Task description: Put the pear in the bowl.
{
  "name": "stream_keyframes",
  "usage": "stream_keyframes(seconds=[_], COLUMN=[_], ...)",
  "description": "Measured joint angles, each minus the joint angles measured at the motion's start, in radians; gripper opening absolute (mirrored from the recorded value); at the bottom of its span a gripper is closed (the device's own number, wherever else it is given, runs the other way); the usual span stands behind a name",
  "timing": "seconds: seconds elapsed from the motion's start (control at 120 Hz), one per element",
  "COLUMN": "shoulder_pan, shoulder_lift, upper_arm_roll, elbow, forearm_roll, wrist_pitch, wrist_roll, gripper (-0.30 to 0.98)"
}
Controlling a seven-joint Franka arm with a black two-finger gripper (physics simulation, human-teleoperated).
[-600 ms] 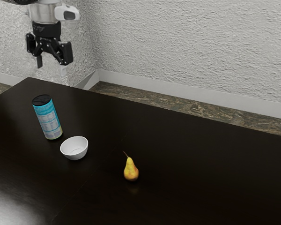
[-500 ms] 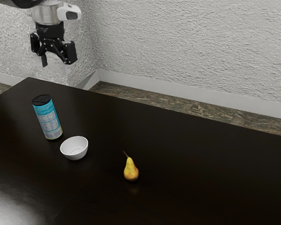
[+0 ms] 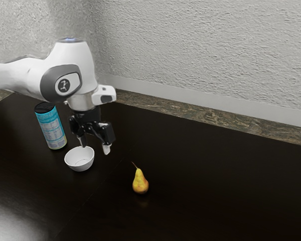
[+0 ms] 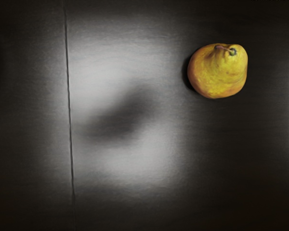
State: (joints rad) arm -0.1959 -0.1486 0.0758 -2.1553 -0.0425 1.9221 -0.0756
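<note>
My gripper (image 3: pixel 95 148) hangs above the table in the exterior view, open, its two fingertips well apart with nothing between them. The white bowl (image 3: pixel 79 159) stands just below it, toward the exterior view's left. A yellow pear (image 3: pixel 140 183) stands upright on the dark table, lower than the gripper and off to the exterior view's right. From above, in the wrist view, the pear (image 4: pixel 217 72) shows its stem and a reddish side.
A blue can with a black lid (image 3: pixel 51 126) stands behind the bowl, near the arm. The dark table (image 3: pixel 215 186) has a thin seam running across it. A textured wall rises beyond the table's far edge.
The arm has swung in over the table, bringing my gripper down and toward the exterior view's right, close to the bowl. Pear, bowl and can have not moved.
</note>
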Motion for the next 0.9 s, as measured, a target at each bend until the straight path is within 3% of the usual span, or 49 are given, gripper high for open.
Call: stream_keyframes(seconds=[0.142,0.4,0.9], shoulder_pan=[0.003,-0.028,-0.055], shoulder_lift=[0.005,0.007,0.162], upper_arm_roll=[-0.023,-0.087,-0.142], elbow=[-0.102,-0.215,-0.211], forearm_roll=[-0.09,-0.164,-0.184], wrist_pitch=[0.154,0.282,0.465], wrist_roll=[-0.016,-0.039,-0.054], gripper=[0.69,0.69,0.69])
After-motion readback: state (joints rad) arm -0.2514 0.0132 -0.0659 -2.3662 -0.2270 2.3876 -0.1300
